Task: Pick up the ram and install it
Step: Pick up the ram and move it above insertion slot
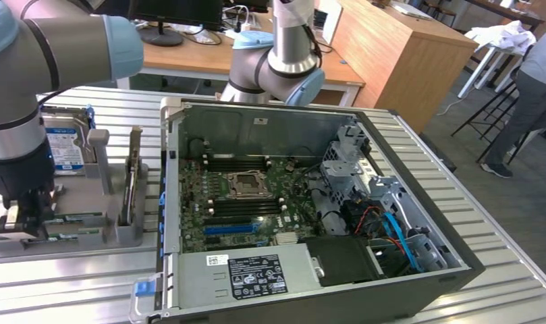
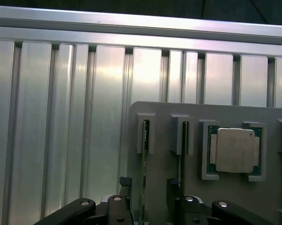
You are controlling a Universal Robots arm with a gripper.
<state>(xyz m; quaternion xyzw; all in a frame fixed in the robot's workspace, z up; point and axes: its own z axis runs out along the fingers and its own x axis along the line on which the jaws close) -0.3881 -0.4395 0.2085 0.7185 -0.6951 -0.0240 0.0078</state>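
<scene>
Ribbed aluminium table [image 1: 488,270] carries the holder and the computer case. At the exterior view's left stands a grey holder [image 1: 119,233] with a hard drive [image 1: 64,145] upright at its back and an expansion card [image 1: 133,175] on edge beside it. The gripper [image 1: 25,216] is low over the near end of this holder. In the wrist view the ram [image 2: 144,159] stands on edge in its slot. The gripper's [image 2: 149,187] dark fingers [image 2: 125,185] are parted on either side of it, apart from the board, with nothing held. The stick looks nearer one finger than the other. We judge the step in hand to be the grasp, and it is best done by centring the fingers on the stick first, so that both pads meet its flat faces together and do not bend it against the slot. A CPU [image 2: 234,150] lies flat in a pocket further along the holder. Toward the exterior view's middle sits the open computer case [image 1: 254,128], its memory slots [image 1: 241,162] bare, and a person [image 1: 534,88] stands at the far right.
</scene>
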